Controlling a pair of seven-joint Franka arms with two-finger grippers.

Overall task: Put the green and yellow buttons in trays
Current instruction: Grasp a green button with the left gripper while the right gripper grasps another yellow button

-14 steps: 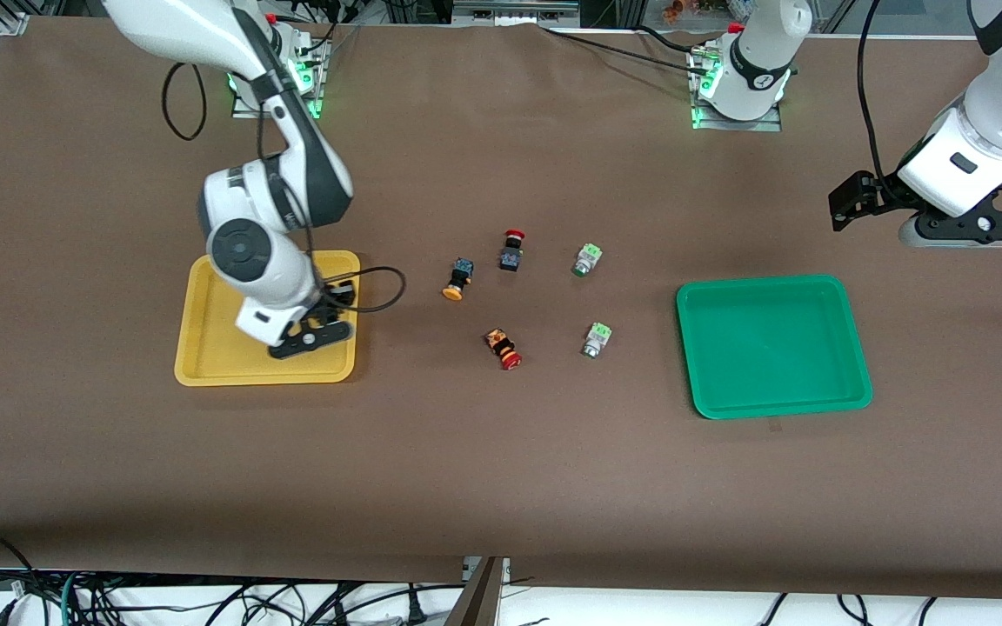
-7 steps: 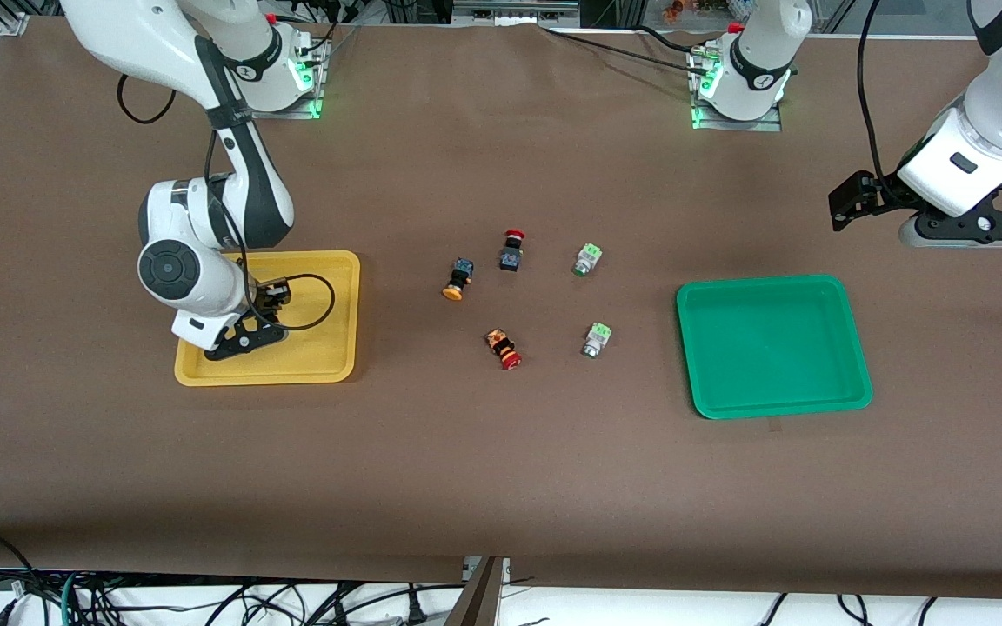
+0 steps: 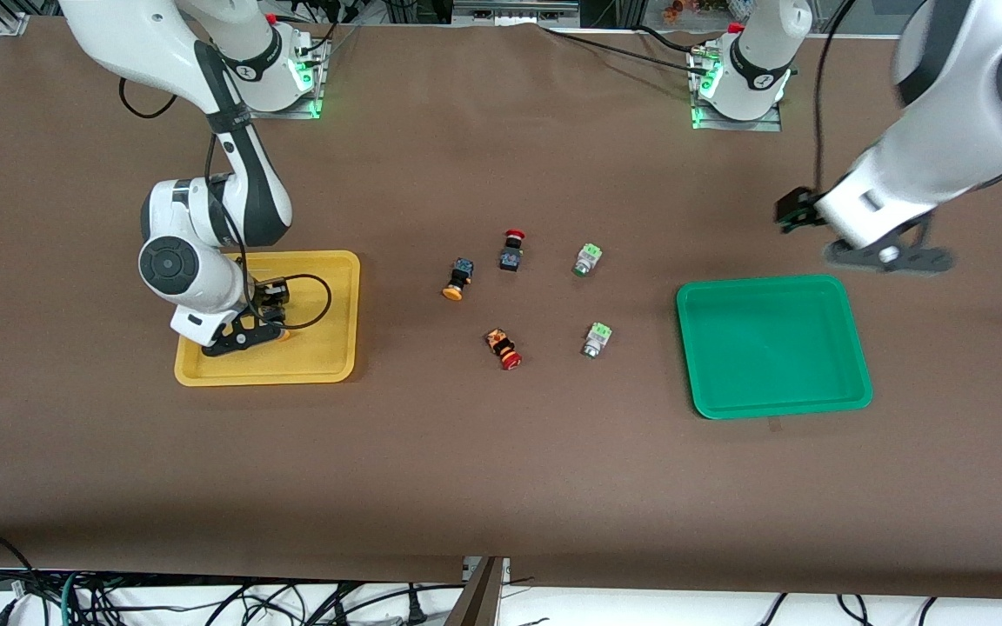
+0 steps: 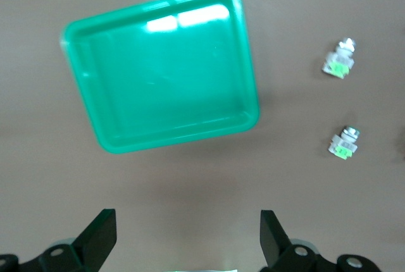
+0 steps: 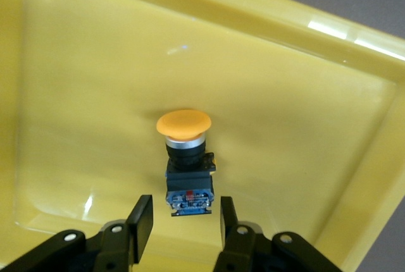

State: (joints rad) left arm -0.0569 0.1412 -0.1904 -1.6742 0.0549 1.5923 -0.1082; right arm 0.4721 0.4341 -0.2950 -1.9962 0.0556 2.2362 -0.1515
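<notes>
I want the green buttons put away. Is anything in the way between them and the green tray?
Nothing visible is. Both green buttons lie on bare table beside the green tray, toward the right arm's end. The red-capped buttons lie farther from the tray. The open left gripper is over bare table by the tray.

Front camera high, facing robots; wrist cameras look down: green tray (image 4: 161, 69), yellow tray (image 5: 354, 63).

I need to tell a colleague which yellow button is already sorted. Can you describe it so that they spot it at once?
Find the yellow tray at the right arm's end of the table. The yellow-capped button lies in it under the right claw, whose fingers are open. The other yellow-capped button lies on bare table.
</notes>
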